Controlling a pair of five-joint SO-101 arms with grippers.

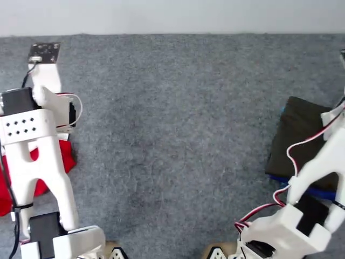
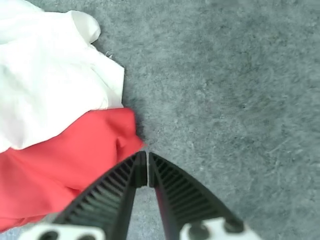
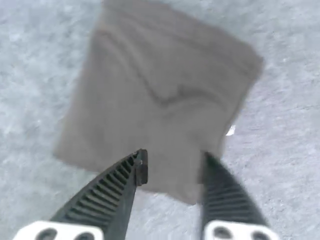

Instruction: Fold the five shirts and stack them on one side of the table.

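Well, the L gripper (image 2: 148,172) was closed tip-to-tip w/ nothing in it, right at the edge of the crumpled red cloth shirt (image 2: 60,165). That lay touching a rumpled white cloth shirt (image 2: 50,75) on the left of the grey carpeted bench (image 1: 178,135). The R gripper (image 3: 175,165) hung partly open, empty, over the folded dark square shirt (image 3: 165,90), which sat on a blue folded shirt (image 1: 307,184) at the bench's right edge.
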